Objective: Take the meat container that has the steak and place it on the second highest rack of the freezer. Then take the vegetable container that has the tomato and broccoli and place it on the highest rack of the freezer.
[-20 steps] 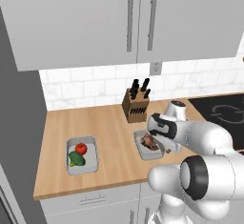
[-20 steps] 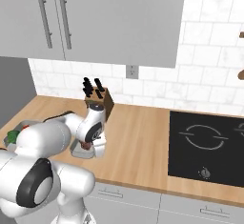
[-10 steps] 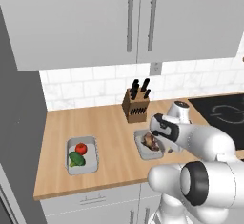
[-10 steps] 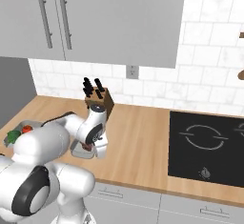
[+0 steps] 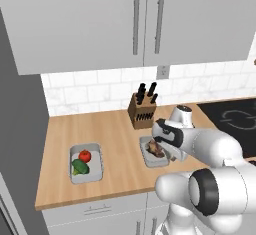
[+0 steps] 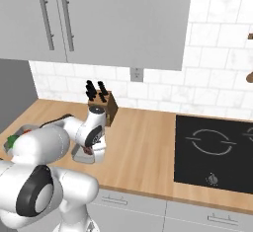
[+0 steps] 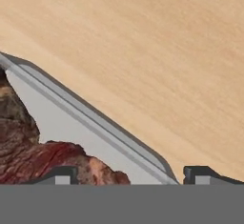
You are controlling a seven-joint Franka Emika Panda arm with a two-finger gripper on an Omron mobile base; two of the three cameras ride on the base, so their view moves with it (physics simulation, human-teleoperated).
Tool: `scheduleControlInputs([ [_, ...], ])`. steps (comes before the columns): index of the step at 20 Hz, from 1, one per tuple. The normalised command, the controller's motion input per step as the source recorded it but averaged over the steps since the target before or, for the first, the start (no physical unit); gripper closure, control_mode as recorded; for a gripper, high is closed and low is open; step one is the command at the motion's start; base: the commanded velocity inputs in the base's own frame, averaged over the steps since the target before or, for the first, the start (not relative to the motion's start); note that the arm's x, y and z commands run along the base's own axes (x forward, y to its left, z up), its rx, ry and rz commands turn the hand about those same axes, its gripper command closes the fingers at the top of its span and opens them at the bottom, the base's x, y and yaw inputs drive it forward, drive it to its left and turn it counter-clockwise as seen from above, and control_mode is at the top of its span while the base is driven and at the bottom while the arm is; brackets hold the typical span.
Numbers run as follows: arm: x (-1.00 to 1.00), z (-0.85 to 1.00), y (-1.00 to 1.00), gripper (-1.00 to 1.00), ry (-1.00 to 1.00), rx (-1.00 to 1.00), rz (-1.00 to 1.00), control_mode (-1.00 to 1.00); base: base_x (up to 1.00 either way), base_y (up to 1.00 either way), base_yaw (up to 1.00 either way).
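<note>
The meat container (image 5: 149, 160), a shallow grey tray, lies on the counter with the brown-red steak (image 5: 155, 149) in it. My gripper (image 5: 170, 155) is low at its right edge and open. In the hand view one fingertip (image 7: 59, 175) is over the steak (image 7: 33, 154) and the other is outside the container's rim (image 7: 102, 123), over bare wood. The vegetable container (image 5: 94, 172) sits further left and holds the tomato (image 5: 85, 155) and the broccoli (image 5: 79, 167). The freezer (image 5: 20, 139) shows as a dark grey side at the far left. Its second highest rack and highest rack are hidden.
A wooden knife block (image 5: 142, 110) stands just behind the meat container, against the tiled wall. A black cooktop (image 6: 213, 151) is set into the counter to the right. Grey wall cabinets (image 5: 135, 24) hang above. Bare wood lies between the two containers.
The hand has shifted only slightly at the meat container's right edge. The meat container has slid slightly left; the vegetable container lies where it was.
</note>
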Motion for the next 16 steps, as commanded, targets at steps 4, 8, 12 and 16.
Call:
scheduleControlInputs([
  [4, -0.52, -0.53, 0.13, -1.00, 0.00, 0.00, -0.19, -1.00, 0.00, 0.00, 0.00],
  [8, -0.67, -0.39, 0.05, -1.00, 0.00, -0.01, -0.15, -1.00, 0.00, 0.00, 0.00],
  [12, -0.24, -0.32, 0.23, -1.00, 0.00, -0.03, -0.08, -1.00, 0.00, 0.00, 0.00],
  [16, 0.00, -0.56, 0.33, -1.00, 0.00, -0.01, -0.07, -1.00, 0.00, 0.00, 0.00],
])
